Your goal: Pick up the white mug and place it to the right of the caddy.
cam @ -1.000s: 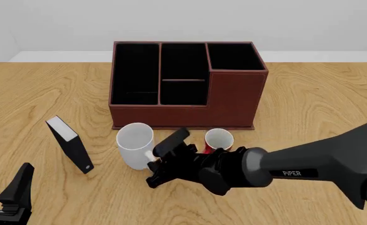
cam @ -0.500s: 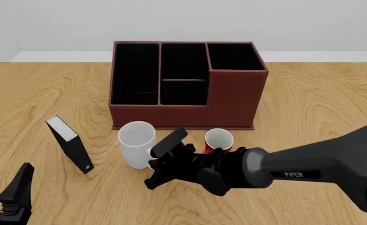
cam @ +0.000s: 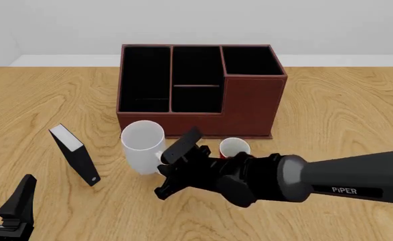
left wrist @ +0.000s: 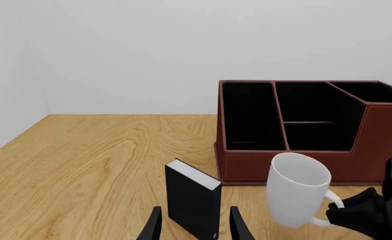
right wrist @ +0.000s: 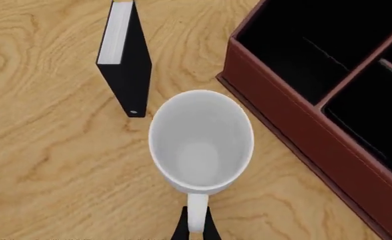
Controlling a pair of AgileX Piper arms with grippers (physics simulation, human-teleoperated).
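Now, from the left edge across to the right:
Left gripper: low at the near left corner of the front view, well apart from every object; its two dark fingers stand apart with nothing between them.
Black-and-white box: upright on the wooden table, left of the mugs, a white face turned up and toward the back.
White mug: between the black-and-white box and the red mug, just in front of the caddy's left half, mouth up and leaning slightly. In the left wrist view it appears tilted, handle toward the right arm. Whether its base touches the table, I cannot tell.
Caddy: behind both mugs at the middle of the table, dark reddish-brown, black-lined compartments open upward, its right end section taller.
Right gripper: reaching in from the right, its tips clamped together on the white mug's loop handle, as the right wrist view shows with the handle pinched between two dark fingertips.
Red mug: just right of the right gripper, partly hidden behind the arm, in front of the caddy's taller section.
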